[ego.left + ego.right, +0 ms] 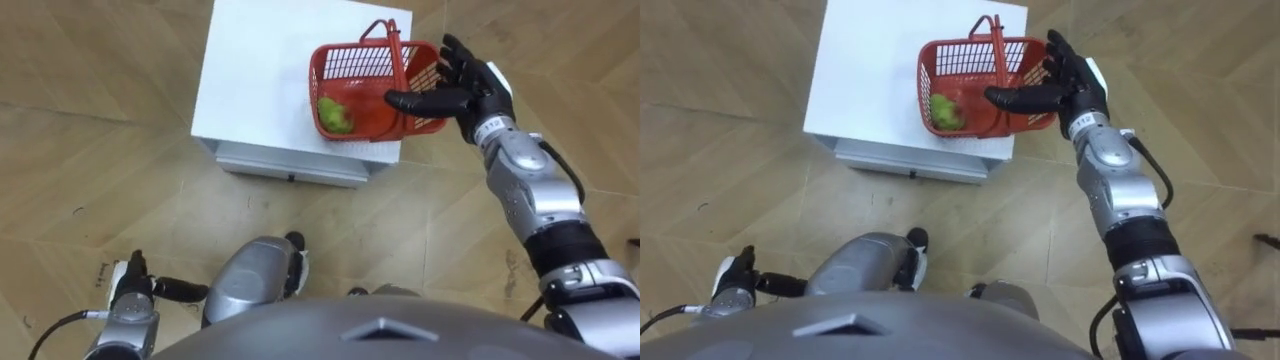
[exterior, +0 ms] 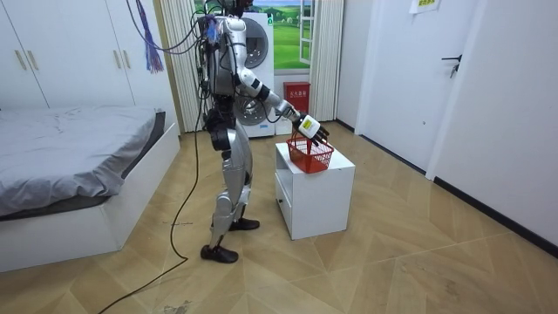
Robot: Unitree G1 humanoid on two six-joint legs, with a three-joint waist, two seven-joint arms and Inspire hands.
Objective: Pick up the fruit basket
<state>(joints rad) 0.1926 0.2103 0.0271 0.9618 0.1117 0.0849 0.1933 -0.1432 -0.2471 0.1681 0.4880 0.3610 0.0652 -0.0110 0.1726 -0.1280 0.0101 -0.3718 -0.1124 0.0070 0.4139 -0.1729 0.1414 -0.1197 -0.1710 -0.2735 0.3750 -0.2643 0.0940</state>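
A red plastic basket [image 1: 375, 90] with an upright handle [image 1: 392, 40] stands at the near right corner of a small white cabinet [image 1: 270, 80]. A green fruit [image 1: 335, 115] lies inside it. My right hand [image 1: 465, 85] is open beside the basket's right wall, thumb stretched across the right rim and the handle, fingers spread upward. In the room view the right hand [image 2: 312, 128] hovers just above the basket [image 2: 310, 155]. My left hand [image 1: 135, 280] hangs low at my side near the floor, fingers open and holding nothing.
The cabinet [image 2: 314, 187] has a drawer front facing me [image 1: 290, 165]. Wooden floor [image 1: 90, 120] surrounds it. A bed [image 2: 70, 166] stands at the room view's left, a washing machine [image 2: 257, 83] behind me, and doors along the room view's right wall.
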